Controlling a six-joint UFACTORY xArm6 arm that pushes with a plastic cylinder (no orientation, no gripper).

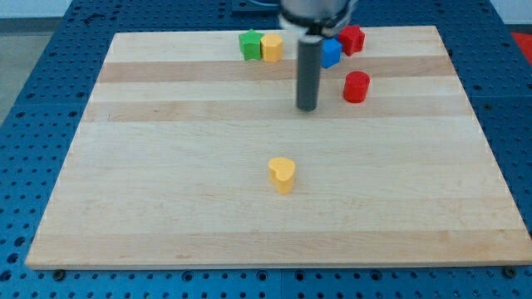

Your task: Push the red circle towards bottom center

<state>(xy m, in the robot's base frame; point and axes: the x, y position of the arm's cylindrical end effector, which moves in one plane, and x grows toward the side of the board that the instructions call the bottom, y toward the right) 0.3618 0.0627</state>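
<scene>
The red circle point(356, 86) is a short red cylinder on the wooden board point(166, 208), in the upper right part of the view. My tip point(307, 108) stands just to its left and slightly lower, a short gap apart, not touching it. The dark rod rises from the tip to the view's top edge.
A second red block point(352, 38) and a blue block point(331, 52) sit near the top edge, right of the rod. A green block point(249, 45) and a yellow block point(272, 47) touch side by side at top centre. A yellow heart point(283, 174) lies mid-board.
</scene>
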